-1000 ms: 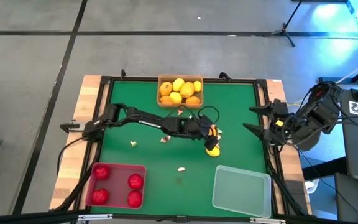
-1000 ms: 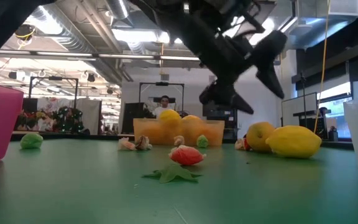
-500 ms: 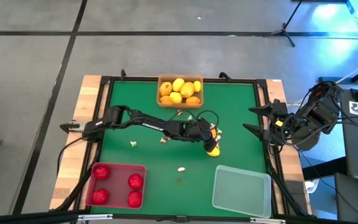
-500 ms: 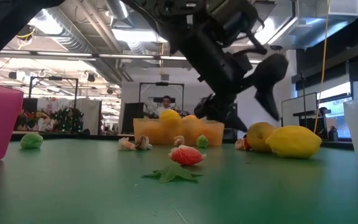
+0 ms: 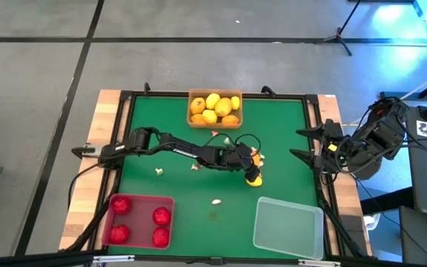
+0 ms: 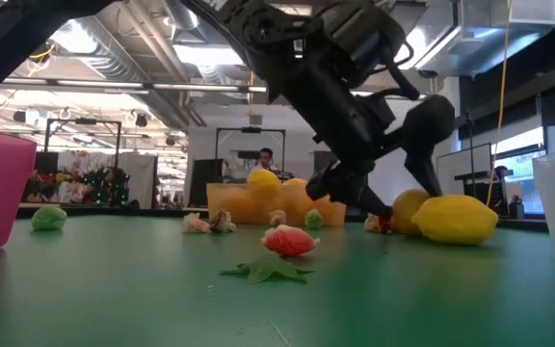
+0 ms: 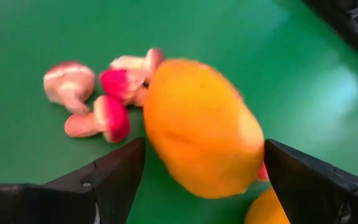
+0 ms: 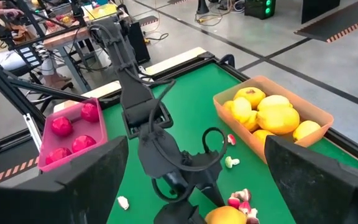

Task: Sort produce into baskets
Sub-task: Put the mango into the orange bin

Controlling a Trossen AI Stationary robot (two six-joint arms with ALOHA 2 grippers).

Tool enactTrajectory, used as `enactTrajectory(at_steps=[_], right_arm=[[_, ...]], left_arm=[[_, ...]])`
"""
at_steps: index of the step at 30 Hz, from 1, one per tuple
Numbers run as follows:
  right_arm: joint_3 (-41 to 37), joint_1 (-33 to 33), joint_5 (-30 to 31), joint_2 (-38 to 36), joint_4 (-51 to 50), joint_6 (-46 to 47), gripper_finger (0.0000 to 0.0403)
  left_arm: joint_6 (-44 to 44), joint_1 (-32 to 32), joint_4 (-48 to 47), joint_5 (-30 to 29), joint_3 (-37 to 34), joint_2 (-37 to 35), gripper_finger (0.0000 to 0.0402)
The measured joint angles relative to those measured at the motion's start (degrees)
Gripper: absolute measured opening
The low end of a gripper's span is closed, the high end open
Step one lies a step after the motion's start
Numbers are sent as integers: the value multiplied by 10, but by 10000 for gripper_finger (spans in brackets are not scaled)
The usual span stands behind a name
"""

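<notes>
An orange oval fruit lies on the green table right of centre, with a yellow fruit just nearer. My left gripper is open and low over the table, slanting down. Its fingers stand on either side of the orange fruit, with a gap showing at one side. Small whitish-and-red bits lie just beyond the fruit. The orange-tan basket at the far edge holds yellow and orange fruits. The red basket holds red fruits. My right gripper waits open at the right edge.
A clear whitish basket stands at the near right corner. Loose bits lie about the table's middle, and a green leaf piece and a red bit lie toward the near edge. Black rails frame the table.
My left gripper has sunk toward the table and rolled a little, coming down around the orange fruit, its fingers still open. The fruits have stayed where they were.
</notes>
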Motion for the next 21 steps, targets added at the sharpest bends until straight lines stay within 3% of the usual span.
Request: enactTrajectory(at_steps=[7,21], right_arm=[[0,0,0,0,0,0,374],[0,0,1,1,-4,0,374]], left_arm=[[-16,4,-11,6,-1,10,306],[-15,10,-34,22,0,9,173]])
